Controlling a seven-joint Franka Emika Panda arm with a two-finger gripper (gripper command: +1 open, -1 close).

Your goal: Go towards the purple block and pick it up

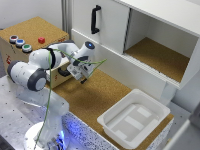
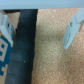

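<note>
The arm reaches over the cork counter (image 1: 100, 92), its gripper (image 1: 80, 74) hanging just beside the box (image 1: 30, 37) that carries a red button (image 1: 41, 40) and three round buttons (image 1: 20, 43). In the wrist view the two fingers (image 2: 72, 30) stand well apart with a dark band and bare cork between them, so the gripper is wide open and holds nothing. No view shows the purple block; a white tray (image 1: 132, 120) sits towards the exterior view's right.

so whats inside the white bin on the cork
The white bin looks empty: only its ridged bare floor shows in the exterior view. The strip behind its near wall is hidden. No purple block is visible inside.
</note>
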